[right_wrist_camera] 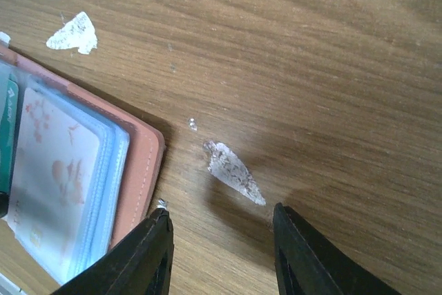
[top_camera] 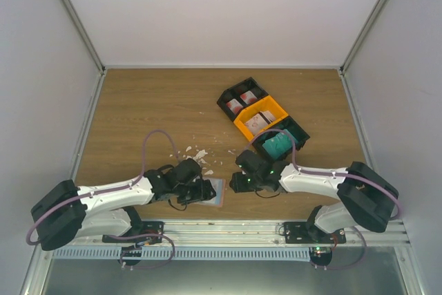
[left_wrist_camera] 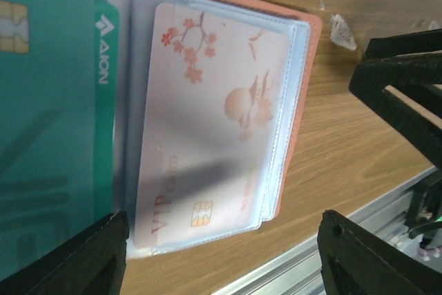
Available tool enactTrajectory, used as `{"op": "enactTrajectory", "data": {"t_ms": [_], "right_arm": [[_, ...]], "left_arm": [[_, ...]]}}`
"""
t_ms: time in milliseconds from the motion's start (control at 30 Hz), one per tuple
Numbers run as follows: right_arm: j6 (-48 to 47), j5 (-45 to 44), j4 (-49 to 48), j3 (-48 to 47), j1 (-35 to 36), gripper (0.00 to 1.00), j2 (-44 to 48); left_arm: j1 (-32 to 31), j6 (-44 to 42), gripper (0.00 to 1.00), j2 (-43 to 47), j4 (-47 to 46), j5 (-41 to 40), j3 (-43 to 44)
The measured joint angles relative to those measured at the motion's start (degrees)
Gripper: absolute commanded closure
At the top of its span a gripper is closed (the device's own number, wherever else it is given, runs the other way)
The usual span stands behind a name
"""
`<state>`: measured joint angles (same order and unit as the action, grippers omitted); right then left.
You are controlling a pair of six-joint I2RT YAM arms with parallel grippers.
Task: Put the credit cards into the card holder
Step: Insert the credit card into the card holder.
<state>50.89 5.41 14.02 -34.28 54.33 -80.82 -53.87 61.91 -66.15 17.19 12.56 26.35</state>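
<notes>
The salmon-pink card holder lies open on the wood near the table's front edge. In its clear sleeves sit a white credit card with red blossoms and a teal credit card. My left gripper hangs open just above the holder, its fingers wide on either side and gripping nothing. My right gripper is open over bare wood just right of the holder's pink edge, with nothing between its fingers. More teal cards lie in a black bin.
Three bins stand in a diagonal row at the back right: a black one with white-and-red cards, an orange one and a black one. White crumbs lie scattered near the holder, one flake just ahead of my right fingers.
</notes>
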Motion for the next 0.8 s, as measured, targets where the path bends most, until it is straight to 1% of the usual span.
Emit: {"op": "enactTrajectory", "data": {"t_ms": [100, 200, 300, 433, 567, 700, 800], "right_arm": [[0.0, 0.1, 0.1, 0.3, 0.0, 0.59, 0.3], [0.0, 0.1, 0.1, 0.3, 0.0, 0.59, 0.4], [0.2, 0.0, 0.2, 0.3, 0.0, 0.6, 0.4], [0.5, -0.4, 1.4, 0.5, 0.0, 0.6, 1.2], [0.6, -0.6, 2.0, 0.5, 0.0, 0.6, 1.5], [0.9, -0.8, 2.8, 0.5, 0.0, 0.6, 1.7], [1.1, -1.2, 3.2, 0.5, 0.0, 0.6, 1.9]], "left_arm": [[-1.2, -0.4, 0.3, 0.0, 3.3, -1.6, 1.6], [-1.5, -1.2, 0.4, -0.3, 5.2, -3.2, 2.4], [-1.5, -2.3, 0.51, -2.5, 5.6, -4.3, 3.3], [-1.5, -3.7, 0.57, -7.3, 5.3, -4.7, 4.9], [-2.0, -4.5, 0.65, -10.7, 4.3, -4.8, 7.2], [-3.3, -5.2, 0.66, -11.9, 3.0, -4.8, 7.6], [-4.0, -6.0, 0.63, -12.4, 2.8, -4.7, 8.1]]}}
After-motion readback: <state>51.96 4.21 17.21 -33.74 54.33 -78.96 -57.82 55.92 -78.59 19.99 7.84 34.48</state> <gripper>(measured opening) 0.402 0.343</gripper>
